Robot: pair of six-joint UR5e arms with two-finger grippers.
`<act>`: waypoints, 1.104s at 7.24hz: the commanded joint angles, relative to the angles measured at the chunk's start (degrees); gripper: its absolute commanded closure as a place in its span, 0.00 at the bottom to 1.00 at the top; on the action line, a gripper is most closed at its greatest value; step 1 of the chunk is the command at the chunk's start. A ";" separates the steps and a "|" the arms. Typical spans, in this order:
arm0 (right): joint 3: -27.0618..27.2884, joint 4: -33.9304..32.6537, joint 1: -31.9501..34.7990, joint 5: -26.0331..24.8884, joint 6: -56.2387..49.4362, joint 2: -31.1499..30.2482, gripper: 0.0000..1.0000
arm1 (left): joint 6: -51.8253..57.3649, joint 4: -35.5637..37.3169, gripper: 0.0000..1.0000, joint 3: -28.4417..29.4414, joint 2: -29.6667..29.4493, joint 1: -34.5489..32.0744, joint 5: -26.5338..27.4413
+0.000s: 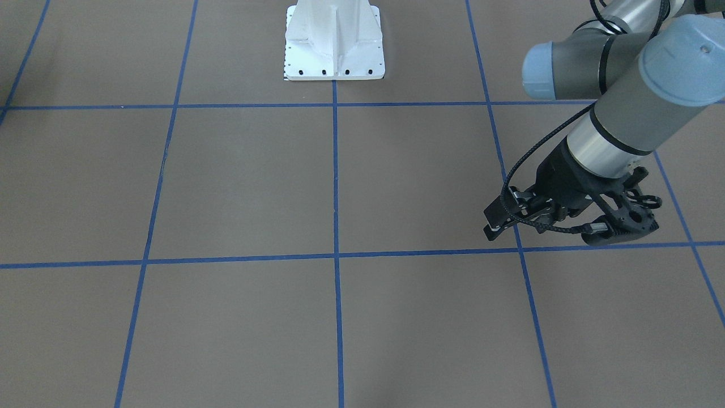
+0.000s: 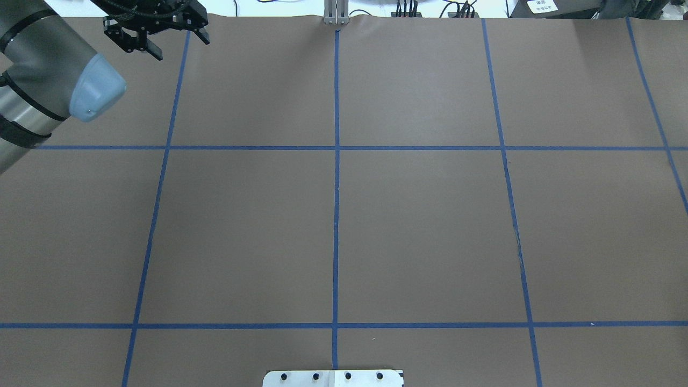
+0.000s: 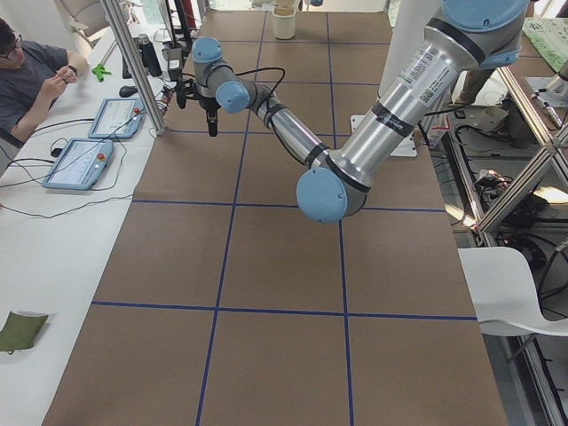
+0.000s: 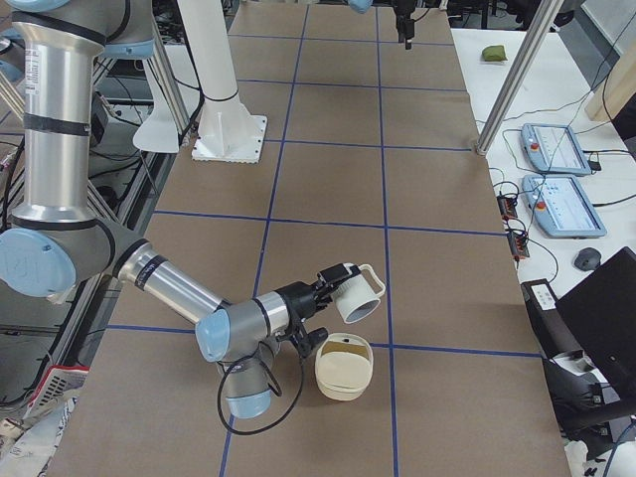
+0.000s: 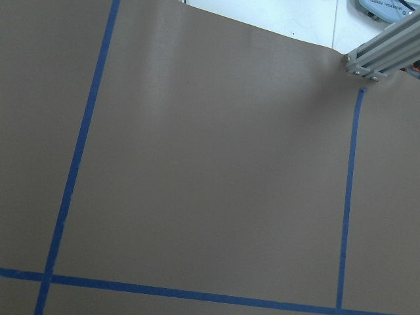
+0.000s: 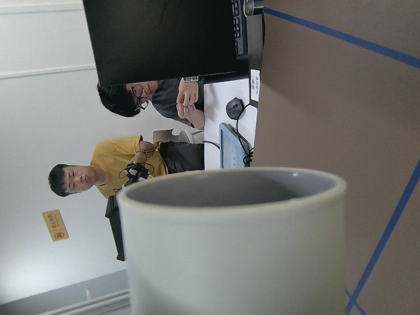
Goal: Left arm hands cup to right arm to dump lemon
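Left arm point(image 1: 623, 122) reaches to the 11 o'clock corner of the brown table point(image 2: 419, 226) in the overhead view. The left gripper point(image 2: 180, 45) has its fingers spread and empty, hanging over the paper. Its wrist cam shows mostly brown paper and blue tape lines.

Right arm point(image 4: 169, 283) is low at the table's near end in the right-side view. The cup point(image 4: 356, 293) sits at the right gripper point(image 4: 326, 300), tipped on its side, handle at its 1 o'clock. The fingers are clamped on it.

A cream bowl point(image 4: 343, 373) sits on the table at the cup's 6 o'clock, close below, with something tan inside that can't be identified. In the right wrist cam the cup rim is in the lower middle of the frame, grey inside.
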 commanded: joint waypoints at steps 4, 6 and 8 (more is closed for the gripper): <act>7.24 -10.94 -0.09 3.02 -42.93 0.20 0.70 | 0.15 -0.09 0.00 -0.08 0.12 0.09 -0.08; 16.31 -29.56 -0.61 3.55 -59.54 1.77 0.69 | 0.85 -0.09 0.00 -0.08 0.12 -0.09 -0.08; 16.87 -41.19 -5.77 1.02 -70.91 8.95 0.69 | 2.95 -0.09 0.00 -1.31 1.87 -0.27 -0.17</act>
